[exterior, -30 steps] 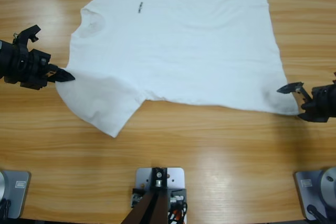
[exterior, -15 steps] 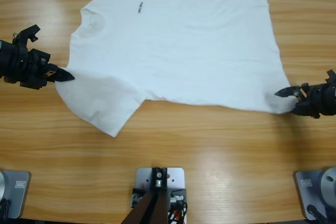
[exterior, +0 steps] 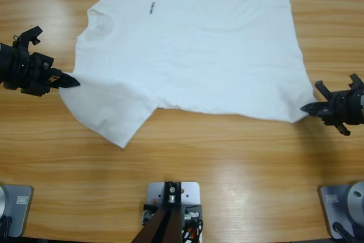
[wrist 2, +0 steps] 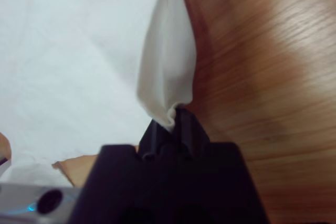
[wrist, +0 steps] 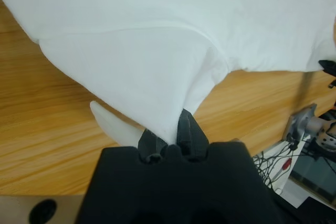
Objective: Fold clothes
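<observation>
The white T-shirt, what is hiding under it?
Only the wooden table shows around the T-shirt, so it lies on the table. Anything else beneath is covered. The left gripper and right gripper pinch its edges.

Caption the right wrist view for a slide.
Right gripper, jaws shut, pinches a lifted edge of the white T-shirt above the wooden table.

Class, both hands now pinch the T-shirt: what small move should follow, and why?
Probably lift both together. The left hand is shut on the sleeve edge of the T-shirt and the right hand on its hem corner, while most of the cloth lies on the table.
</observation>
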### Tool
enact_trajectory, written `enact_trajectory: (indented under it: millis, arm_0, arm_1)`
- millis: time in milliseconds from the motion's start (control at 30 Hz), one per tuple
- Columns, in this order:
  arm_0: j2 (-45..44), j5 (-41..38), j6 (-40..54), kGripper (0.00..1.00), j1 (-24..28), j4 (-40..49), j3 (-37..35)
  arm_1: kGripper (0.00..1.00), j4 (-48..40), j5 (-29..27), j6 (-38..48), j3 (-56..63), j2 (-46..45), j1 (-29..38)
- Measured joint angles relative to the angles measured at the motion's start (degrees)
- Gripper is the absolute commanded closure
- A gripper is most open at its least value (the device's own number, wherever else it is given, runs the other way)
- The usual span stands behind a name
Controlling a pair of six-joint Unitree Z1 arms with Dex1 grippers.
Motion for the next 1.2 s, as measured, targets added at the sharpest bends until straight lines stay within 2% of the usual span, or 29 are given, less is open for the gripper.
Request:
enact_trajectory:
  millis: [400, 567, 767, 1200]
  arm_0:
    - [0.0, -0.91, 0.21, 1.0, 1.13, 0.0, -0.11]
    - [-0.22, -1.11, 0.49, 1.0, 2.96, 0.0, -0.77]
    - [-1.17, -1.92, 1.16, 1.0, 6.64, 0.25, -2.08]
    - [-0.85, -3.62, 3.79, 1.0, 11.78, 4.66, -11.66]
  arm_1:
    - [1.0, -0.09, 2.72, -1.0, -0.77, -1.98, 0.41]
    - [1.0, 4.29, 3.8, -3.11, -4.73, -4.29, 0.02]
    - [1.0, 10.53, 4.91, -7.13, -10.46, -6.53, -3.46]
    - [1.0, 16.05, 7.91, -12.84, -22.2, -5.01, -6.39]
